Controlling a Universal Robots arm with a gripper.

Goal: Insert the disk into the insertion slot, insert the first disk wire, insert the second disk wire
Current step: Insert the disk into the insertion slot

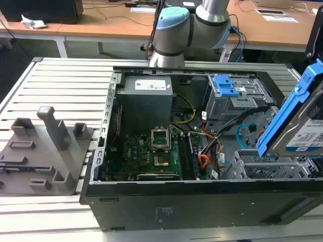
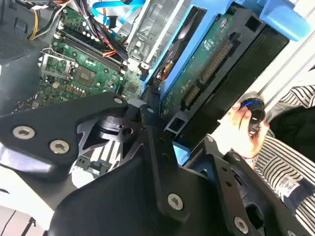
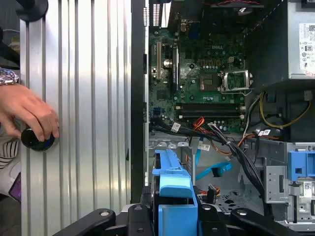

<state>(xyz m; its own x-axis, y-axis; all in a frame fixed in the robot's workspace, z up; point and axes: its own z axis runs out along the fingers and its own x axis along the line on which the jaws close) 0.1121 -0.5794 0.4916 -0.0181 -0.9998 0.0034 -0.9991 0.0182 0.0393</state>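
First step in hand: the claw [image 3: 174,212], clamped on the tilted disk [image 1: 302,121], hangs above the insertion slot [image 1: 265,167] — seating likely calls for levelling.

the black gripper [image 2: 170,129] clamps the disk [image 2: 206,64], tilted in its blue caddy with its green circuit side and connectors showing. beyond it lies the green motherboard [image 2: 78,73]. near the disk, a person's hand [image 2: 238,132] rests on a round dark knob [image 2: 253,112], with a striped sleeve [image 2: 290,167] behind.
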